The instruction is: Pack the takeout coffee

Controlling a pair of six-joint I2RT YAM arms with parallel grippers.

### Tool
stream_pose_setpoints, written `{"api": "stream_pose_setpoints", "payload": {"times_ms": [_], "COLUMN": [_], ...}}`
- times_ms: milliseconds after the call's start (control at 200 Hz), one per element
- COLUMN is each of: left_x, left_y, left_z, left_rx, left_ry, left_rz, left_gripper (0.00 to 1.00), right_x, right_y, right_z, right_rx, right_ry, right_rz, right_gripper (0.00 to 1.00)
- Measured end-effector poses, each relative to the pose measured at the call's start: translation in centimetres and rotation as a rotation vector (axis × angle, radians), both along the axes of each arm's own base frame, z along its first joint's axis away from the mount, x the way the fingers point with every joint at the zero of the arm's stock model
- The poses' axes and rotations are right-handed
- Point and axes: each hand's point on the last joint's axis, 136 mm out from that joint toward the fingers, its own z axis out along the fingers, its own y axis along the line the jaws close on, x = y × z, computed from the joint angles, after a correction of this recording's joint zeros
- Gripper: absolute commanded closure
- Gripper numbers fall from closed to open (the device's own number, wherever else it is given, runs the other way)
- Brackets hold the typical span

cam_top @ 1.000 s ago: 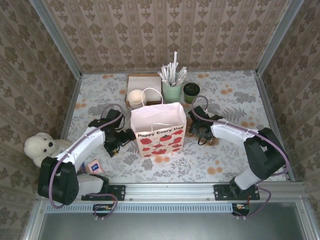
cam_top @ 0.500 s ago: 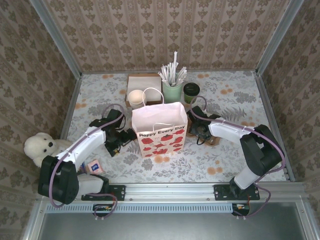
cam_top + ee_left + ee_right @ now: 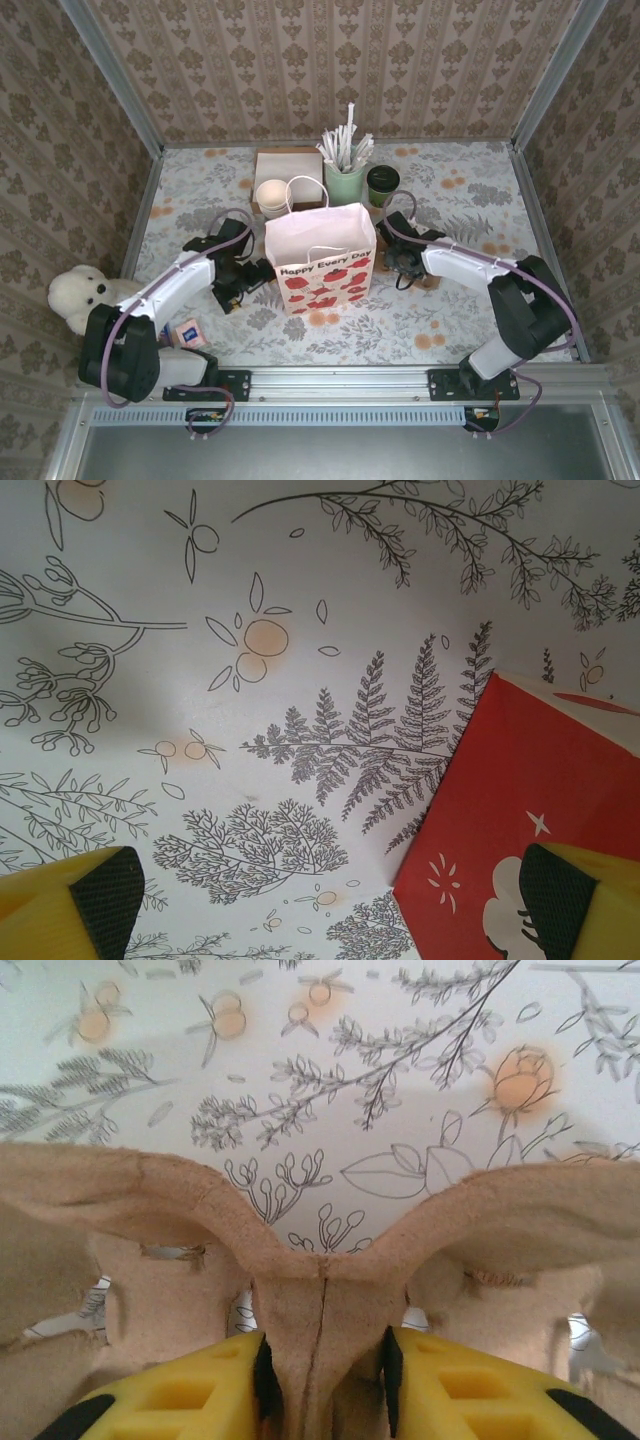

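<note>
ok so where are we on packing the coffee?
Nothing is packed yet: the takeout coffee stands lidded at the back of the table, outside the paper bag. In hand: the right end effector clamps the centre ridge of the pulp cup carrier; the left end effector hangs open beside the bag. Left: probably coffee into the carrier, then into the bag.

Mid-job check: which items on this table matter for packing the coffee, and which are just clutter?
Job: takeout coffee; paper bag; pulp cup carrier, gripped by right end effector.
Lying about: teddy bear; straw cup; stack of lidless cups; cardboard box; small packet.
</note>
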Motion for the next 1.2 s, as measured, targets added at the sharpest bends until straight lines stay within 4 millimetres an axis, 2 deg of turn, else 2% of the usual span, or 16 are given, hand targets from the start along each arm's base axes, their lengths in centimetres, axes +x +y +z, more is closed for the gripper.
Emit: {"api": "stream_pose_setpoints", "payload": {"times_ms": [215,375,610,735,825,945,1065,1200], "left_x": [-0.2,0.0,0.3,0.5,0.6,0.9,1.4,2.1], "left_y": [-0.4,-0.8,-1.4,-3.0,-4.4,-5.6,-4.7,-2.7], "left_z": [-0.4,-0.3,-0.2,0.5,1.2,2.3,3.2,4.8], "left_rx": [0.007,0.009,0.004,-0.014,-0.028,-0.034,0.013,0.042], "left_ry": [0.015,0.015,0.017,0.006,-0.003,-0.026,-0.064,-0.134], "left_rz": [-0.024,-0.044,-0.060,-0.106,-0.149,-0.205,-0.229,-0.215], "left_gripper": [0.00,0.00,0.00,0.00,0.00,0.00,0.00,0.00], "right_x": [0.1,0.1,0.6,0.1,0.2,0.7,0.5,-0.2], "right_y": [-1.0,-2.7,-7.1,-8.6,-8.3,-7.1,-6.0,-4.8], "right_z": [1.9,3.4,8.8,11.8,14.5,19.3,23.8,26.8], "right_rx": [-0.011,-0.010,-0.004,-0.005,0.006,0.039,0.081,0.137], "right_ry": [-0.061,-0.106,-0.251,-0.291,-0.316,-0.375,-0.444,-0.482], "right_rz": [-0.001,-0.024,-0.083,-0.068,-0.018,0.066,0.135,0.198], "right_gripper": [0.73,0.74,0.74,0.74,0.74,0.74,0.75,0.77]}}
